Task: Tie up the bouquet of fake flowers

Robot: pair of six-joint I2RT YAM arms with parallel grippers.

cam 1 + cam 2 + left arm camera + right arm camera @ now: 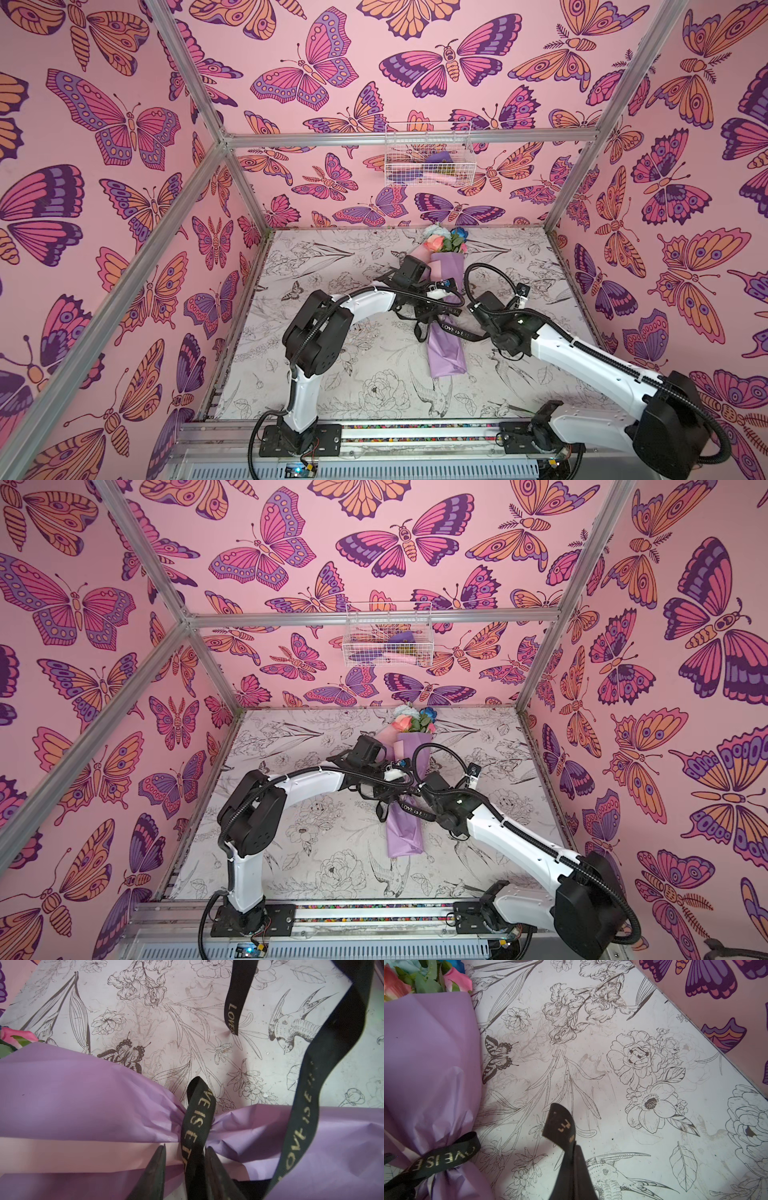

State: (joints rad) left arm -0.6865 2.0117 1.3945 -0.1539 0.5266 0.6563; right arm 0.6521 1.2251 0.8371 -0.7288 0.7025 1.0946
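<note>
Left arm and right arm bend inward over bouquet, right pincer clenching ribbon (left pincer: unclear).

Left arm arches from its near base to centre, wrist pitched down. Left gripper: jaws part-way apart. Right arm reaches low from near right toward centre, right gripper pinched tight on black ribbon.

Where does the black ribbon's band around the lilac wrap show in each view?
In a top view: ribbon crosses the lilac wrap, mid-table.
In a top view: same spot.
Left wrist: ribbon cinching the wrap, lettering readable.
Right wrist: ribbon at the wrap's waist.
Shared landmark: the wrap's pinched waist.
</note>
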